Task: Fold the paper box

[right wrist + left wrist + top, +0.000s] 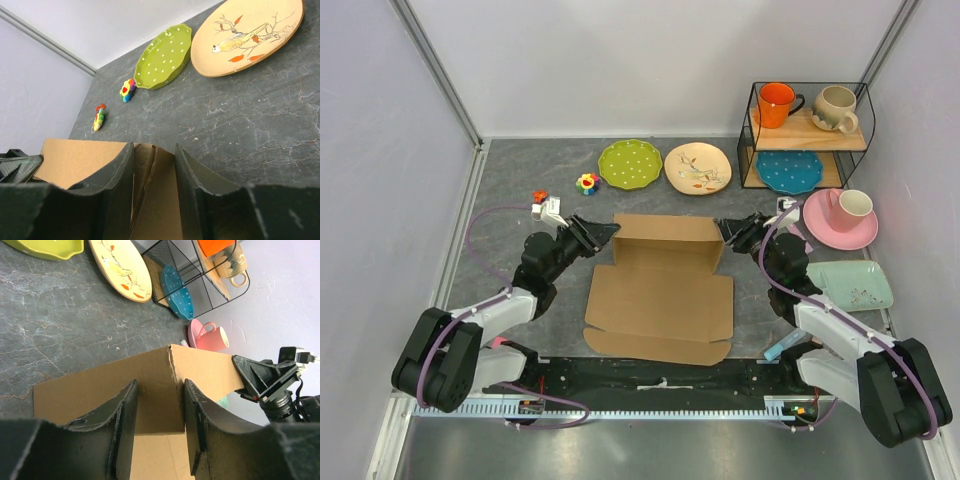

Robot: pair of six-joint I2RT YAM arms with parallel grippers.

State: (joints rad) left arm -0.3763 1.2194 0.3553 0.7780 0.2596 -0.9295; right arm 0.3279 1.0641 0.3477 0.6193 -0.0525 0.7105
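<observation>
The dark stone-patterned table (520, 190) carries the paper box (660, 305) at its middle, between the 2 arms. Most of the sheet lies flat towards the bases, and 1 far panel stands up as a wall (665, 242) whose long axis runs left to right. That axis decides the coming fold, as I read it: the left gripper (609, 231) meets the wall's left end and the right gripper (723, 229) its right end, each about equally near, so the wall lies inward from both sets of jaws. The top view shows this symmetry and the jaws themselves. The left wrist view shows its fingers (122, 425) part spread, straddling a folded cardboard corner, with the other gripper at the far end of the wall. Whether the pads press the board I cannot tell. The right wrist view shows its fingers (117, 190) either side of a doubled cardboard edge with a narrow gap, and again I cannot tell if they pinch. That view clearly shows the 2 small coloured toys (127, 90) beyond the box.
</observation>
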